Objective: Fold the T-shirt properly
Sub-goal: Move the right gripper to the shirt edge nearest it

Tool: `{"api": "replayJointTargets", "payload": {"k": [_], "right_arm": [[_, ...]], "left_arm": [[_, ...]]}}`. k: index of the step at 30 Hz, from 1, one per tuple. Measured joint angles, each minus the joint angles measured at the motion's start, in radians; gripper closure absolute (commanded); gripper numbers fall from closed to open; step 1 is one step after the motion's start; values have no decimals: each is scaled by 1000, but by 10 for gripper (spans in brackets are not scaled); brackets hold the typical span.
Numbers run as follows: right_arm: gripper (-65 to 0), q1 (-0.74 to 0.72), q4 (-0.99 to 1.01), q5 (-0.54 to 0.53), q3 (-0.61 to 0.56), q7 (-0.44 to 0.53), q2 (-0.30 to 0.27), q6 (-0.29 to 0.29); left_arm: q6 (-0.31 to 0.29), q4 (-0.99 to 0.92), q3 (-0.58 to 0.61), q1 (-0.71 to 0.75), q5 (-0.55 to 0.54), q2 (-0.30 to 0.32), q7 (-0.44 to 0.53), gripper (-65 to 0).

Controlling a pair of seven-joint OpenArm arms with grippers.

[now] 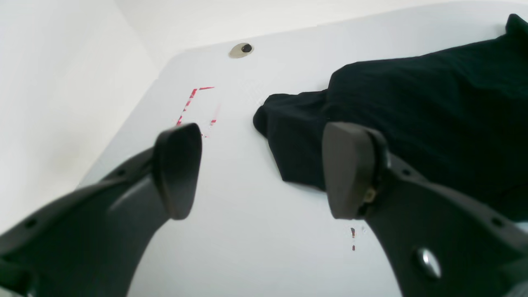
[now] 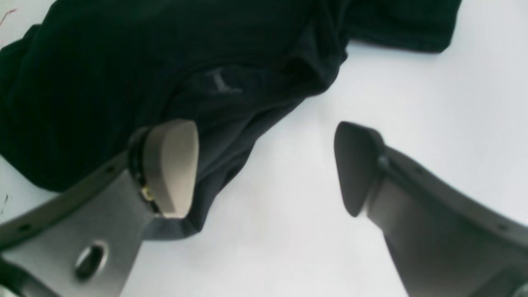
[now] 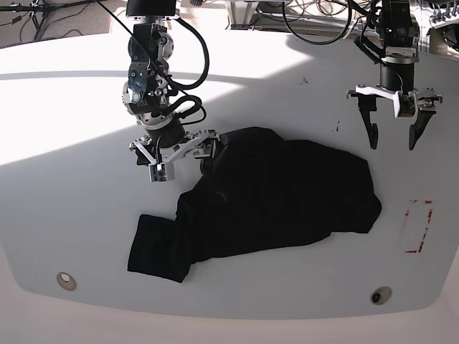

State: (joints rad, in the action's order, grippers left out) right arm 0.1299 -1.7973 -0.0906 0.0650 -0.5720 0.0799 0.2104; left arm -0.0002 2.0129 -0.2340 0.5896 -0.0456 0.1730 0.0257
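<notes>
Under the spread right claw (image 2: 266,165) lies the T-shirt (image 3: 280,197); the left claw (image 3: 392,123), spread, hangs apart

One black T-shirt (image 3: 272,201) on the table (image 3: 72,129). Two grippers: left gripper (image 3: 391,136), right gripper (image 3: 181,159). Two round inserts near the front edge (image 3: 66,280) (image 3: 381,295). One red rectangle marking (image 3: 419,226) by the right edge.

Bright, sunlit glare above; wrist views soft, edges warped.

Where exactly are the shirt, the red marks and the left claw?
shirt (image 3: 280,193), base view, middle of the cloth.
red marks (image 3: 419,226), base view, inside the outline.
left claw (image 3: 391,122), base view, between its tips.
</notes>
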Motion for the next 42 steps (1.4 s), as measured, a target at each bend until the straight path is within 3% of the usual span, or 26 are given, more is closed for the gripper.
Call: {"api": "replayJointTargets", "payload": {"k": [10,20,23,35,42], "right_arm": [[-490,35,23,12,1,68,-19,-7],[-491,40,59,11,-7,39,-21,-5],[-491,12,82,8,21,-23,-3,-1],[-494,-93,164,8,144,-31,79,-4],[-490,-115,200,-31,135,-25,72,-3]], "left_arm": [[-9,0,2,4,0,0,-1,-470],[-8,0,6,2,0,0,-3,-447],[-8,-1,5,0,2,0,-3,-446],[-3,0,7,10,0,0,2,-447],[-1,0,7,14,0,-1,-8,-447]]}}
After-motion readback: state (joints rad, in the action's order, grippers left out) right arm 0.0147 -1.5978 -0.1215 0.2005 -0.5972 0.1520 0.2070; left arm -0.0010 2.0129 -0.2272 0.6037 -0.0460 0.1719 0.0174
